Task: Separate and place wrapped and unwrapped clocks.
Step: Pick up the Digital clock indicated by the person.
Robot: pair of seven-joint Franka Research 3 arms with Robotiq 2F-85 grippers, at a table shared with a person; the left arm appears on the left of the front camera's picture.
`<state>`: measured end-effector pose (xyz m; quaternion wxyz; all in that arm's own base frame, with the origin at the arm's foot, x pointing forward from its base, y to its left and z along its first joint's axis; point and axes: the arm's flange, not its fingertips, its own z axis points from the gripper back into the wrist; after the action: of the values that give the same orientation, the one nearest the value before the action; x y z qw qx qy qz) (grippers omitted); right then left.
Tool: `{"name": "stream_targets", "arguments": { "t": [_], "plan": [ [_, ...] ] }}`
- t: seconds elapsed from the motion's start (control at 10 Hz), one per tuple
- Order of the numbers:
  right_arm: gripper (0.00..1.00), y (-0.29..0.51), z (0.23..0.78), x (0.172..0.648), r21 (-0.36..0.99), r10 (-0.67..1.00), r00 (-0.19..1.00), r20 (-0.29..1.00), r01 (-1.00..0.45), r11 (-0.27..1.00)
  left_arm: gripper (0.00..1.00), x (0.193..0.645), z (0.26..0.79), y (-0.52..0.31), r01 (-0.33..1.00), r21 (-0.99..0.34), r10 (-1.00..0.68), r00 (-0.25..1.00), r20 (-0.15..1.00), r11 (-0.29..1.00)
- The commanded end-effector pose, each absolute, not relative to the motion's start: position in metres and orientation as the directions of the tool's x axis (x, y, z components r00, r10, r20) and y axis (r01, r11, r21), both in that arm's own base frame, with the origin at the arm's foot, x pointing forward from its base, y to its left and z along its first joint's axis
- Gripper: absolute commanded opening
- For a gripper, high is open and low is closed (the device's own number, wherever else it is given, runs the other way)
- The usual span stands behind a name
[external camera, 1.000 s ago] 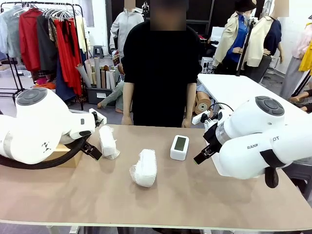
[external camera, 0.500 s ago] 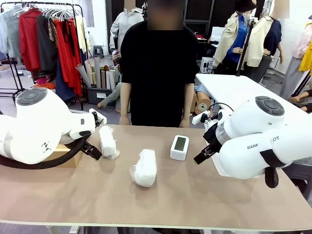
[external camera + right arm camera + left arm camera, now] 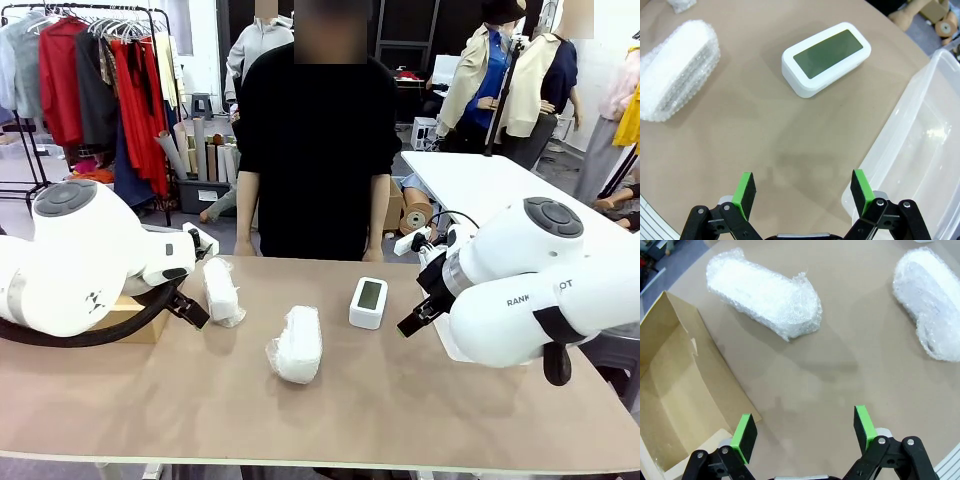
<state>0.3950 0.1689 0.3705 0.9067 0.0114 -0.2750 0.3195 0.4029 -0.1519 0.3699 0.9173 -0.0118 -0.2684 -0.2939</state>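
Hovering above the table (image 3: 420, 410), the left end effector (image 3: 804, 432) and the right end effector (image 3: 802, 192) are both standing released, jaws wide and grasping nothing. The left wrapped bundle (image 3: 221, 291) is lying at the far left, just beside the cardboard box (image 3: 670, 390). The middle wrapped bundle (image 3: 297, 343) is sitting nearer, about centre. The unwrapped clock (image 3: 368, 302) is resting right of centre, near the clear bin (image 3: 920, 145).

All three are running their long axes roughly near-to-far, the left wrapped bundle leaning slightly leftward at its far end. The unwrapped clock is showing its screen upward, though whether it is lying flat or propped on a sloped back is hard to tell.

Several things are threatening to go wrong from here. Jaws closing along a long axis would probably be slipping off. A grip catching only loose crinkly wrap could be letting a bundle sag or drop. The smooth unwrapped clock may be skidding toward the bin wall if nudged off-centre.
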Motion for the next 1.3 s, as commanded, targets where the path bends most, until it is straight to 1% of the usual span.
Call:
{"name": "stream_targets", "arguments": {
  "t": [0.0,0.4,0.7,1.0,1.2],
  "plan": [
    [1.0,0.168,0.372,0.396,-0.139,0.584,0.643,0.495,-0.605,0.784,1.0,0.399,0.37,-0.155,0.571,0.133,-0.562,0.69,0.457,0.81],
    [1.0,0.176,0.376,0.394,-0.048,0.601,0.653,0.461,-0.658,0.751,1.0,0.398,0.379,-0.152,0.676,0.071,-0.646,0.661,0.382,0.734],
    [1.0,0.176,0.386,0.393,0.021,0.655,0.64,0.401,-0.721,0.692,1.0,0.397,0.393,-0.148,0.739,-0.048,-0.673,0.637,0.377,0.673],
    [1.0,0.175,0.397,0.39,0.111,0.693,0.591,0.412,-0.788,0.606,1.0,0.391,0.415,-0.14,0.813,-0.077,-0.697,0.54,0.472,0.577],
    [1.0,0.173,0.403,0.393,0.135,0.692,0.578,0.432,-0.8,0.585,1.0,0.398,0.422,-0.127,0.835,-0.108,-0.686,0.511,0.518,0.54]
  ]
}}
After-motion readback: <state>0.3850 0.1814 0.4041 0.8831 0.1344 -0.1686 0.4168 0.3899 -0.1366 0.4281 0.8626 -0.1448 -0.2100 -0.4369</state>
